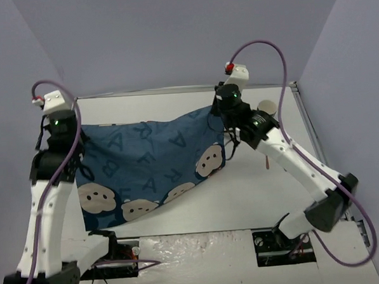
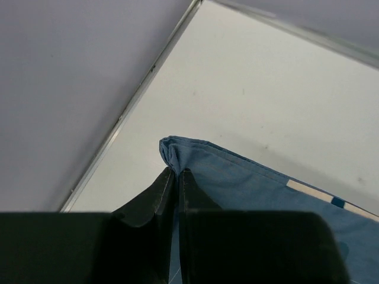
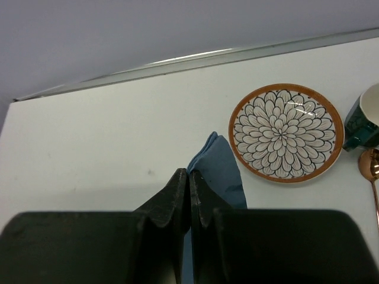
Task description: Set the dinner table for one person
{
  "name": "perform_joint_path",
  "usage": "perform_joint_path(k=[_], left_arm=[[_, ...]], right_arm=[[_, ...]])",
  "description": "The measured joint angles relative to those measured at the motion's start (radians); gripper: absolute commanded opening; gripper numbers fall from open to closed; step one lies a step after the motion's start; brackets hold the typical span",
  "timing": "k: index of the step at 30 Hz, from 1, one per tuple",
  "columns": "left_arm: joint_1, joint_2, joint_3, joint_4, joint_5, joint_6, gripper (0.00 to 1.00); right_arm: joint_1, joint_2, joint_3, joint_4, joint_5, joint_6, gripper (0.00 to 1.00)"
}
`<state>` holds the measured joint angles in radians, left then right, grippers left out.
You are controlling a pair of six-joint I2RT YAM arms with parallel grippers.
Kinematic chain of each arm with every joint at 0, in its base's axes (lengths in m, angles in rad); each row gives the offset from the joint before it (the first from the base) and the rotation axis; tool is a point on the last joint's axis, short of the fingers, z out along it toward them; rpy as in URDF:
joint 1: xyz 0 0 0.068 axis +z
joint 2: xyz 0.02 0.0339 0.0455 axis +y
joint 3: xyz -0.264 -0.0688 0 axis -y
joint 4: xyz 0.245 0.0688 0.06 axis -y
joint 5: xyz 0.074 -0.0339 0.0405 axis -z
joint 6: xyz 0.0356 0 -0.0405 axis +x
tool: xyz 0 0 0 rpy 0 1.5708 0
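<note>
Top camera looks down on the desk (image 1: 243,203) from behind; wrist cameras sit close, sharing its blue cloth (image 1: 146,163)

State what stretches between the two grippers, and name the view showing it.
The blue placemat, held at its corners by left gripper and right gripper; top external view.

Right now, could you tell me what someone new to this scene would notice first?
The blue bear-face placemat stretches across the middle of the dinner table. Its two far corners are pinched by the left fingers and the right fingers. Near the right-hand corner, an orange-rimmed flower-pattern plate lies on the table with a green cup beside it.
</note>
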<state>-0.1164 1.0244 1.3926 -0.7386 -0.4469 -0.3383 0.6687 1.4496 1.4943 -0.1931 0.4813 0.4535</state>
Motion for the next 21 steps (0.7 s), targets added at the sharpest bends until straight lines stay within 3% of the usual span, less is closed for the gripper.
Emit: perform_joint_path(k=[4,10,15,21], left_arm=[[0.019,0.17,-0.003,0.048,-0.022,-0.003,0.0],[0.027,0.149,0.047,0.127,-0.001,0.045,0.0],[0.027,0.031,0.115,0.205,0.049,0.108,0.0],[0.027,-0.127,0.121,0.226,0.125,0.141,0.0]], right_arm=[[-0.047,0.166,0.065,0.001,-0.028,-0.008,0.0],[-0.06,0.224,0.132,0.034,-0.082,-0.041,0.0],[-0.058,0.116,0.129,0.098,-0.119,-0.084,0.0],[-0.05,-0.12,0.059,0.168,-0.148,-0.107,0.0]])
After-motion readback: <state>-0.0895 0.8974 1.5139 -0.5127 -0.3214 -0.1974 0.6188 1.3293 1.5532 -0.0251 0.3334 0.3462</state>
